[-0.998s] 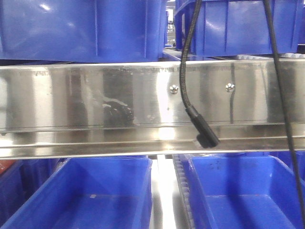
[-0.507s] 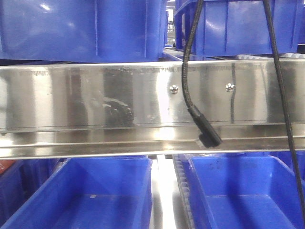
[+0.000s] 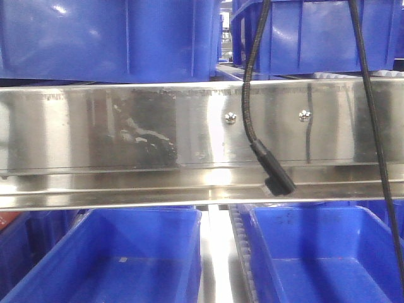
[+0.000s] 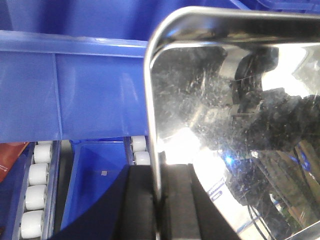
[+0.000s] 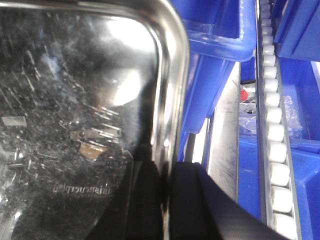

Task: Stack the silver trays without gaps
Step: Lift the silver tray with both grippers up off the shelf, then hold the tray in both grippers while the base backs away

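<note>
- The left gripper (image 4: 157,175) has its two black fingers pinched narrowly on the left rim of a silver tray (image 4: 225,125), whose shiny, scratched face fills the right of that wrist view.
- The right gripper (image 5: 167,172) clamps the right rim of the silver tray (image 5: 75,100) in the same way.
- Blue bins (image 4: 90,90) and white rollers (image 4: 37,175) lie beyond the tray.
- In the front view, a steel rail (image 3: 158,136) crosses between blue bins, and a black cable (image 3: 247,107) hangs before it.
</note>
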